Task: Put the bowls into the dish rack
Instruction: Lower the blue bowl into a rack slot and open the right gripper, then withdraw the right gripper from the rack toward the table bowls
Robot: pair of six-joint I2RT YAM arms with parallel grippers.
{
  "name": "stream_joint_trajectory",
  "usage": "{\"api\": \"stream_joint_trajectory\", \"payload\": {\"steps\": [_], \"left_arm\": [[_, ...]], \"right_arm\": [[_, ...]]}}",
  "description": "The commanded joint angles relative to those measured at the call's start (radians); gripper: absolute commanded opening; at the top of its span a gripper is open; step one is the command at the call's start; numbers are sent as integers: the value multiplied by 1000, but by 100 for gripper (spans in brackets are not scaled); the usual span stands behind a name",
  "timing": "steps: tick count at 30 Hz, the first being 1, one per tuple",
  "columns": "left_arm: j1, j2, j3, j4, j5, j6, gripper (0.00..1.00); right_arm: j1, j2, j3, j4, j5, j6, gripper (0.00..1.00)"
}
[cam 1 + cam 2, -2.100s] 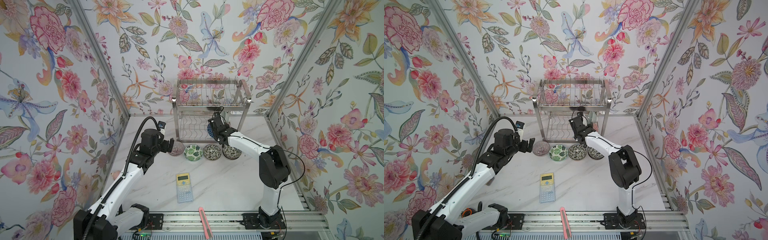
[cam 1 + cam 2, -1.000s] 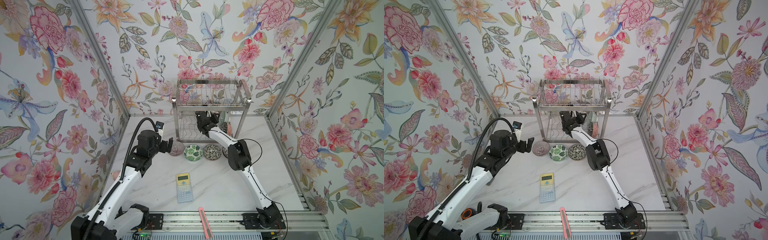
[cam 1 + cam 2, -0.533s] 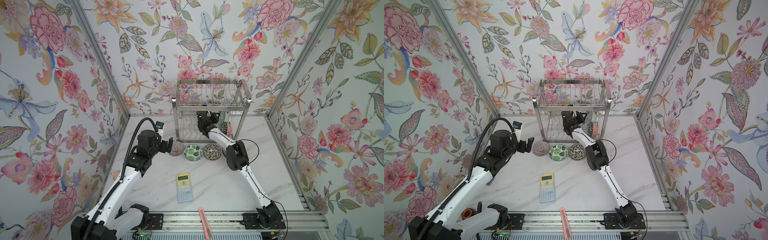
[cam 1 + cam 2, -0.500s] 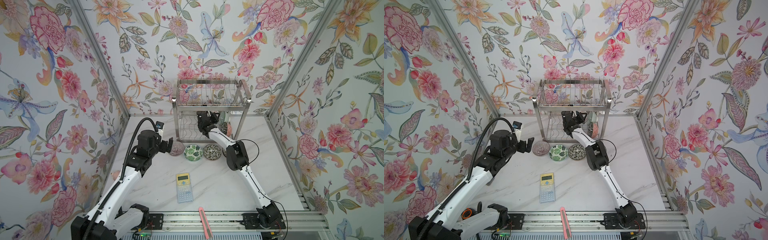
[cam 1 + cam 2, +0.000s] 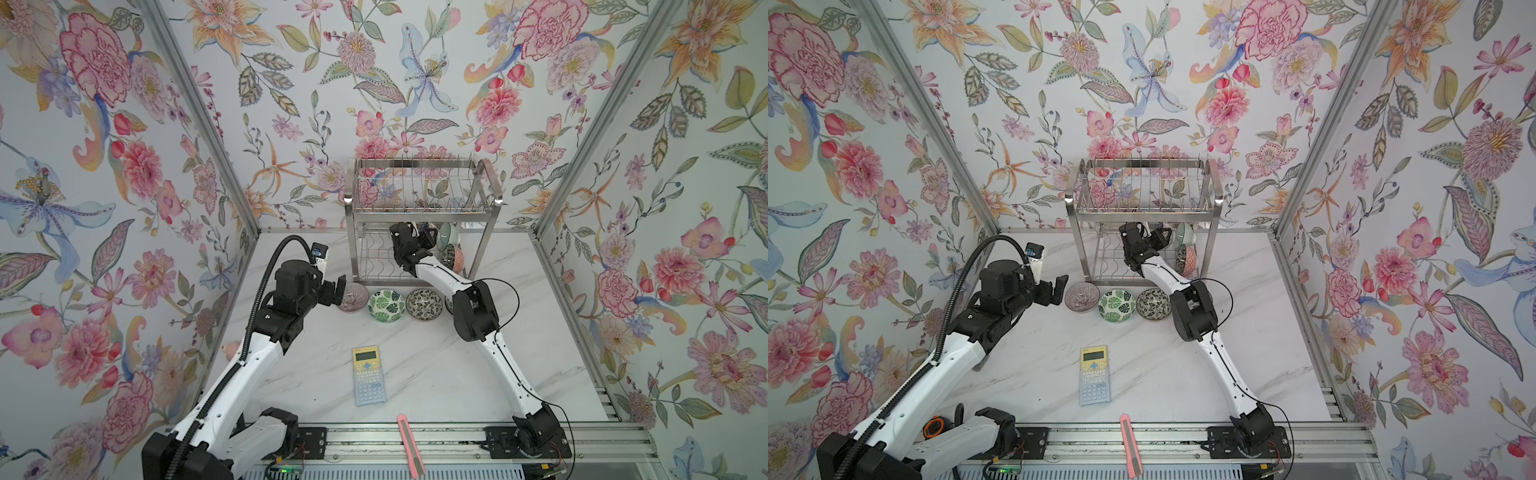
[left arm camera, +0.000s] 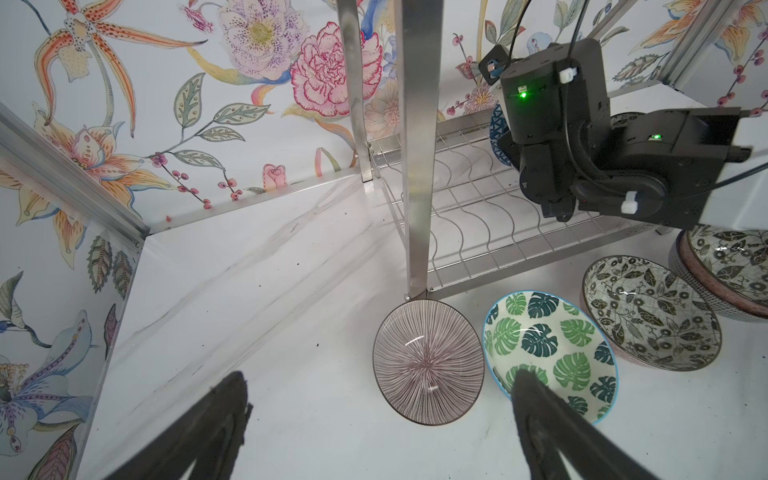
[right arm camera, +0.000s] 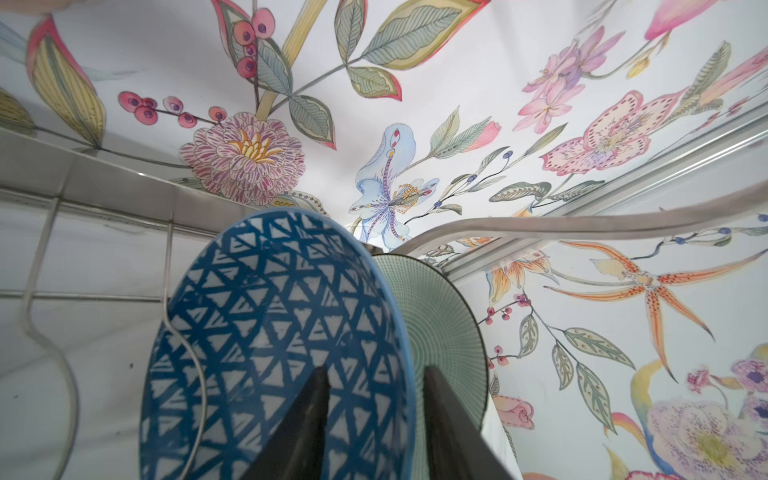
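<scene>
- Steel rack [image 5: 1144,212] stands at the far edge of the desk [image 5: 1025,374].
- Right end effector [image 5: 1163,237] is inside the rack's lower tier; jaw state not resolvable here.
- Just right of it in the lower tier, a celadon bowl [image 5: 1187,236] stands on edge, with a darker patterned bowl [image 5: 1182,254] nearer the front.
- Row on the desk before the rack, left to right: pinkish bowl [image 5: 1082,296], leaf bowl [image 5: 1116,306], floral bowl [image 5: 1152,304]. All are upright and close together.
- Left end effector [image 5: 1057,291] is just left of the pinkish bowl, fingers spread, nothing between them.
- Calculator [image 5: 1095,376] lies mid-desk; pink knife [image 5: 1131,445] lies across the front rail [image 5: 1183,444].
</scene>
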Motion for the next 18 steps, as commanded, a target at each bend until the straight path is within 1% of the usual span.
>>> {"api": "stream_joint_trajectory", "payload": {"steps": [1,2,3,4,5,9,12,14,18], "left_arm": [[8,1,-17,11,25,11,99],[8,3,-18,10,28,9,99],[8,4,-17,9,29,9,99],[8,6,-17,10,30,9,99],[8,7,-16,9,29,9,99],[9,10,-19,9,24,11,99],[8,11,-18,8,21,13,99],[8,14,-18,7,18,17,99],[7,20,-20,9,15,18,99]], "right_arm": [[4,-131,-49,-12,-16,44,60],[7,-155,-73,-14,-30,46,71],[12,-186,-98,-23,-69,49,85],[18,-212,-126,-32,-94,56,94],[24,-244,-156,-52,-132,71,99],[40,-396,-350,-76,-329,146,99],[43,-491,-492,-76,-449,209,99],[46,-550,-584,-63,-506,233,99],[52,-642,-736,-13,-565,243,99]]}}
